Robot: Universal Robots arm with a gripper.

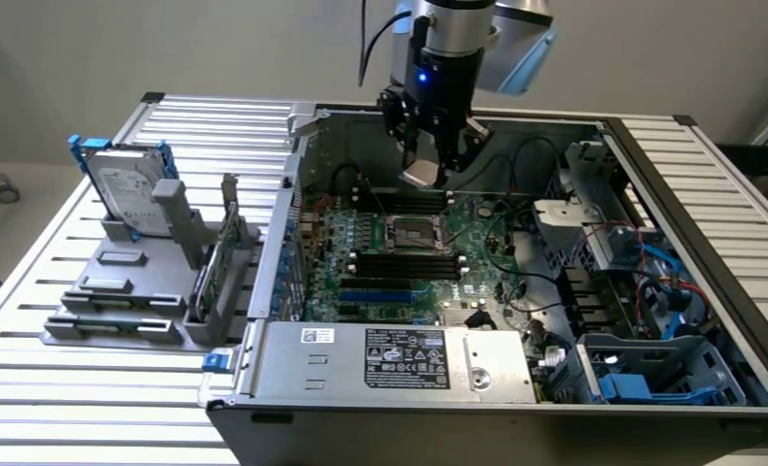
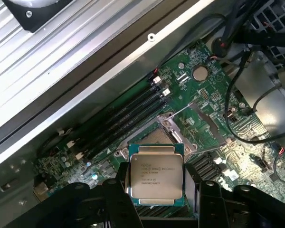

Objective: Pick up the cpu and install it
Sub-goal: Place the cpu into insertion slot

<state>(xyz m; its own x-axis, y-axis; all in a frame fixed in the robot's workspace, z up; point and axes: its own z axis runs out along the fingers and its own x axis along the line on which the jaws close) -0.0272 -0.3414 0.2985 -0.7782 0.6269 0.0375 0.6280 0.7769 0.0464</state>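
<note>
Silvery-grey metal with printed lettering sits clamped between the two black fingers of the pincer [image 2: 155, 190]: this is the cpu [image 2: 156, 173], gripped by two opposite edges with the jaws set wide to span it. It hangs above the socket [image 2: 157, 135] and clear of it, and in the wrist view it overlaps one edge of the socket instead of covering it squarely. In the exterior view the pincer [image 1: 432, 163] hovers inside the open computer case [image 1: 357, 361], carrying the cpu [image 1: 422, 176] well above the socket [image 1: 405, 233] and a little off its centre. Long black memory slots [image 2: 121, 121] run close beside the socket. A hard drive [image 1: 131, 192] in a blue bracket stands well apart from the socket, out on the slatted surface [image 1: 47, 388]. The step in hand looks like placement, and doing it well probably means keeping the chip level, squaring its corners to the socket frame, and never sliding it sideways across the contacts.
</note>
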